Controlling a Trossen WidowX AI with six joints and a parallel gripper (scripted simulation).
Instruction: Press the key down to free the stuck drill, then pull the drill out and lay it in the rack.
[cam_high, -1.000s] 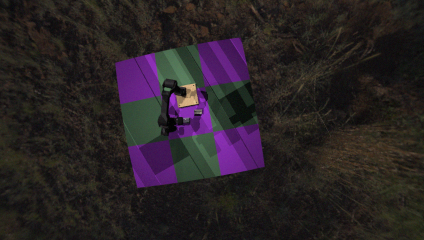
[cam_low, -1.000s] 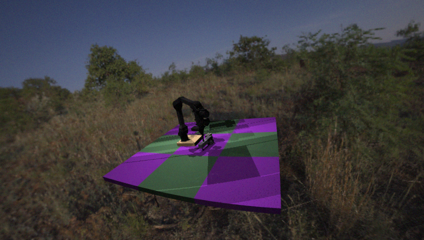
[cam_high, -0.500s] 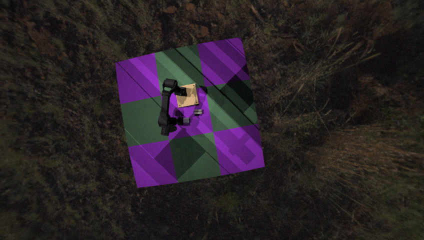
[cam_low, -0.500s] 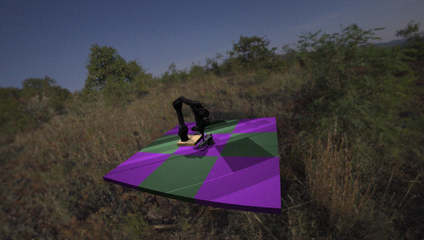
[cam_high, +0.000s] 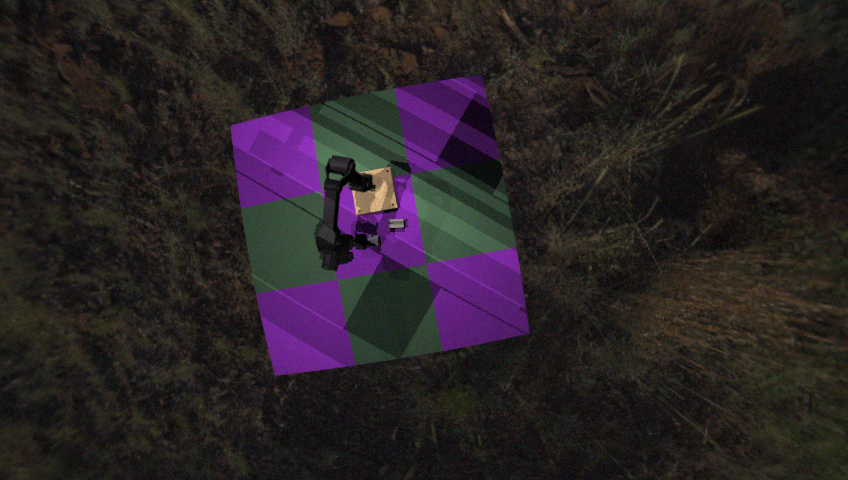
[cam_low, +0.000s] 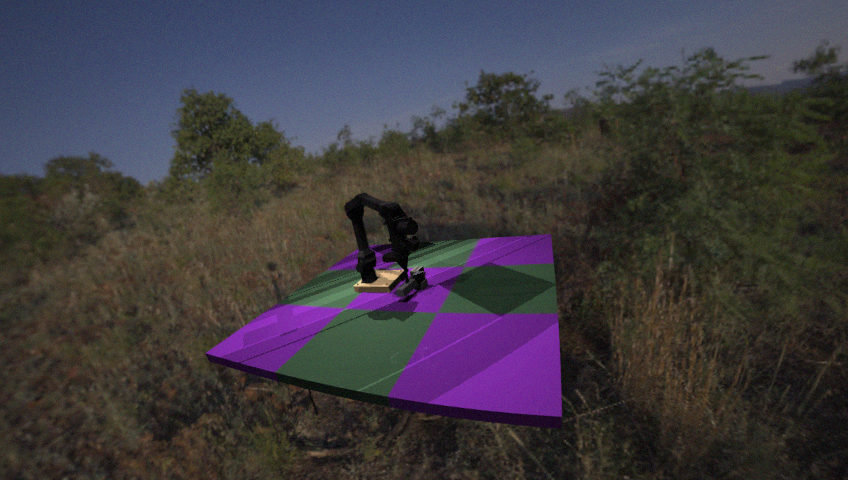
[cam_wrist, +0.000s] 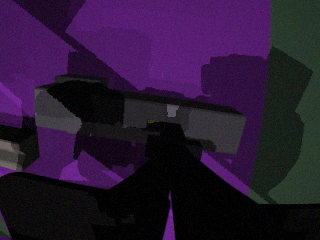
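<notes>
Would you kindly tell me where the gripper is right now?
In the wrist view the shut gripper has its tips at the near edge of a long grey block. In the exterior view it points down just right of the tan board.
</notes>
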